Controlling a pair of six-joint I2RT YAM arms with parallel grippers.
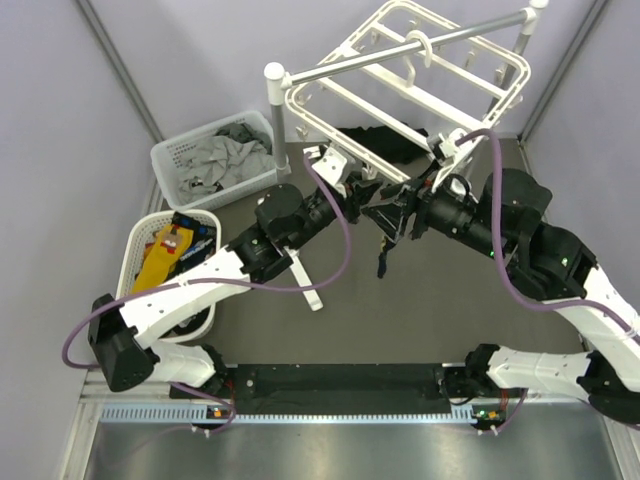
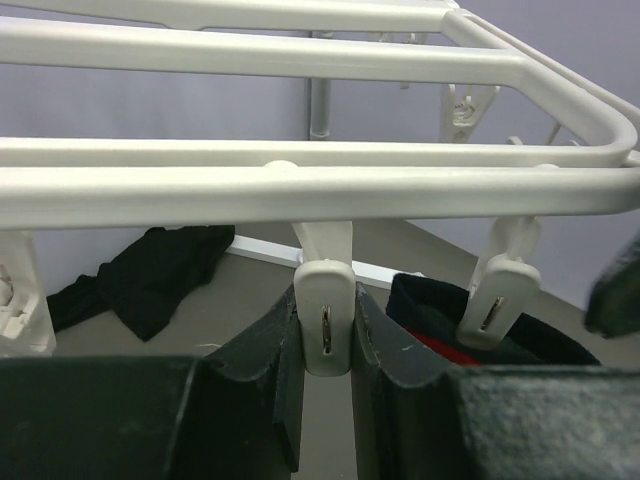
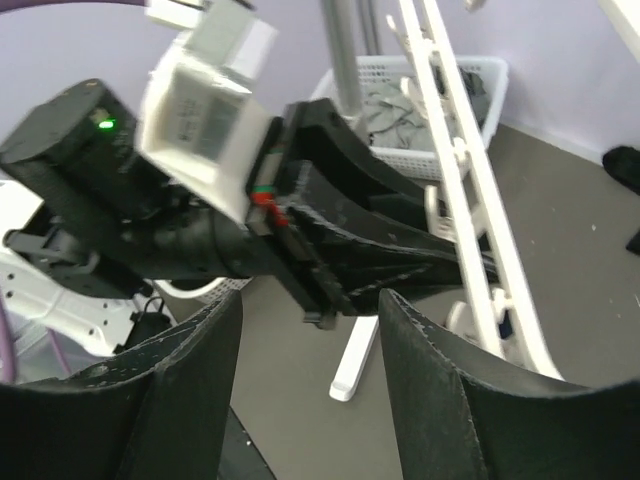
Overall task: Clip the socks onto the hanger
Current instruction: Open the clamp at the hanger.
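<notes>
The white hanger (image 1: 420,75) hangs from a grey pole at the back right. My left gripper (image 1: 358,190) reaches up under its near bar and is shut on a small white clip (image 2: 327,320), one finger pressing each side. A neighbouring clip (image 2: 495,300) holds a dark navy sock with red in it (image 2: 435,325); this sock (image 1: 383,258) dangles below the frame. My right gripper (image 1: 390,222) is just right of the left one, open, with nothing between its fingers (image 3: 190,370). More socks, one yellow-orange (image 1: 160,262), lie in a round white basket (image 1: 135,245).
A rectangular white basket (image 1: 170,150) of pale grey cloths stands at the back left. A black garment (image 1: 385,140) lies on the floor under the hanger. The rack's grey post (image 1: 275,115) and white foot (image 1: 305,285) stand between the arms and the baskets.
</notes>
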